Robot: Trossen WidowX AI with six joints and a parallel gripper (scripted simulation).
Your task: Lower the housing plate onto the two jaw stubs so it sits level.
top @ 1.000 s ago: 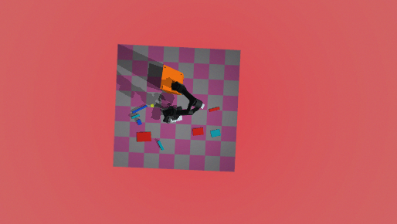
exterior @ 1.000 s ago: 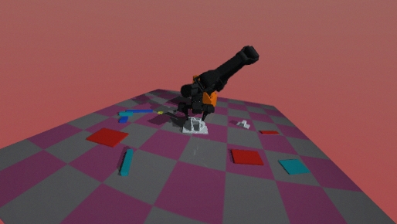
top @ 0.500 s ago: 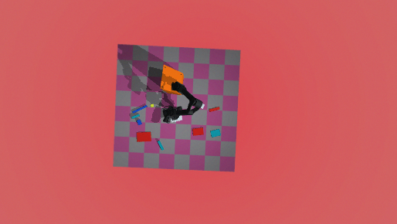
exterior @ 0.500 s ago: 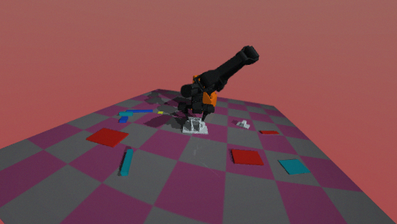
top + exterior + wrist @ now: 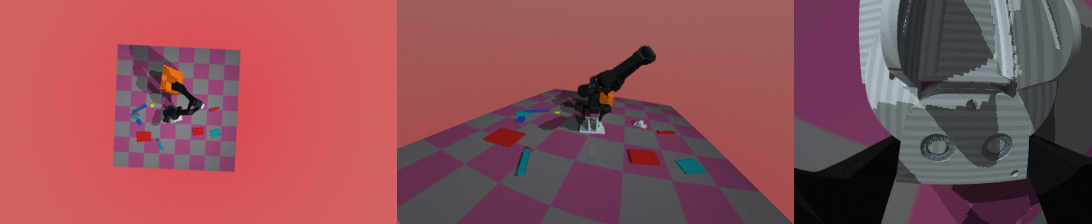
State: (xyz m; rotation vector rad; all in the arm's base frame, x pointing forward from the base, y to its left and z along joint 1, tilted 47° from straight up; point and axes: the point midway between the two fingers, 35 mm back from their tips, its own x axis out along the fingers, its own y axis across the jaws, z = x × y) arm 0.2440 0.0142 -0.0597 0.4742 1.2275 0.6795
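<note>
The housing plate (image 5: 964,172) is pale grey, with two round holes and a smaller hole. It lies across the lower middle of the wrist view. My gripper (image 5: 962,140) (image 5: 592,118) is shut on it, one black finger at each side edge. Beyond the plate, the left jaw (image 5: 889,45) and right jaw (image 5: 1006,45) rise from a wider rounded pale base (image 5: 876,92). The pale assembly also shows below the fingers in the exterior view (image 5: 592,127) and beside the hand in the top view (image 5: 177,119). The jaw stubs under the plate are hidden; I cannot tell whether the plate touches them or is level.
A small white part (image 5: 640,124) (image 5: 202,106) lies to the right. Red slabs (image 5: 144,137) (image 5: 198,131), a teal slab (image 5: 215,133), a teal bar (image 5: 161,144) and a red bar (image 5: 214,109) lie around. Blue, teal and yellow pieces are at the left. An orange panel (image 5: 167,77) is by the arm's base.
</note>
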